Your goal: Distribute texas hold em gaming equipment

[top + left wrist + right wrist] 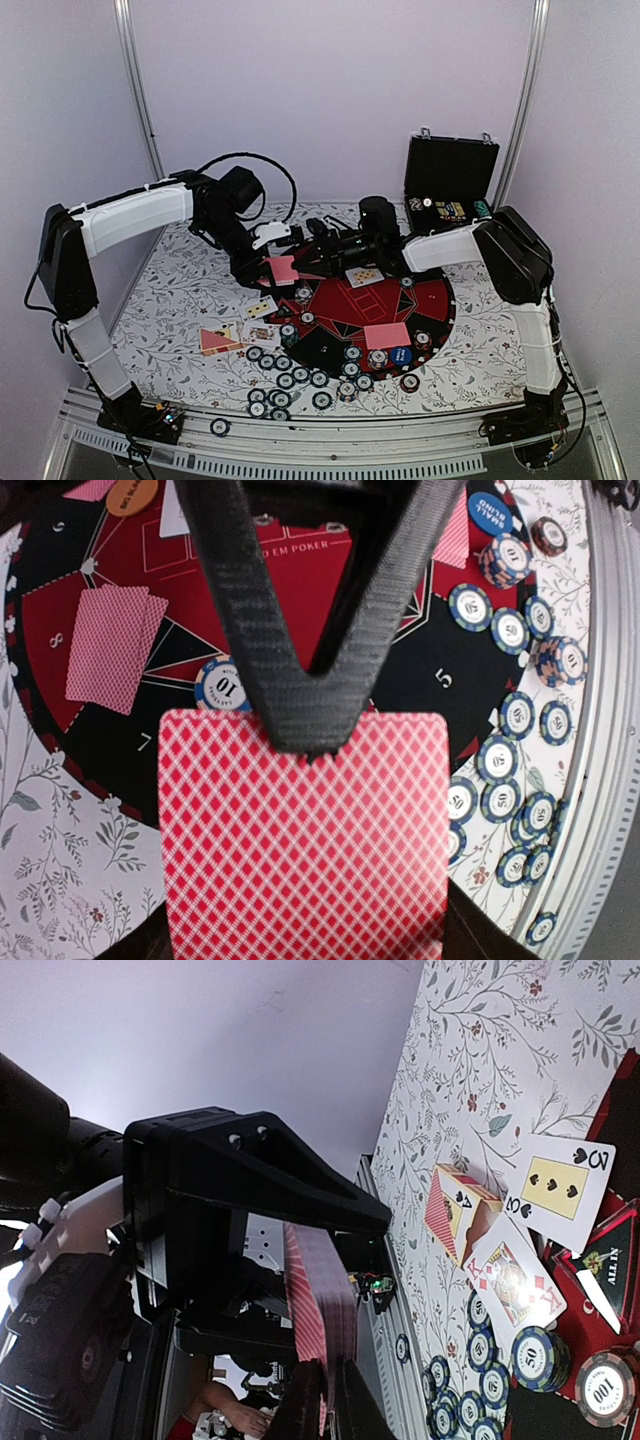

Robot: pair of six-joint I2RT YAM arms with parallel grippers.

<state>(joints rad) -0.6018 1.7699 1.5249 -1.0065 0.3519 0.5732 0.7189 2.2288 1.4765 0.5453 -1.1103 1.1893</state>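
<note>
Nearest us, small round striped-edge poker chips (286, 380) lie scattered by the near edge of the floral-patterned table (180, 300) and on the big round red-and-black mat (350, 300). They are rigid, dense little discs, best pinched across the rim. Above the mat's left side hangs a stack of pink-red diamond-backed playing cards (300, 850). The left gripper (305, 742) is open wide around the stack, and the right gripper (325, 1410) looks clamped on one edge. We judge the cards light, thin, bendy and slick, so we would take them gently by an edge. Far right stands the open black hinged case (450, 172).
</note>
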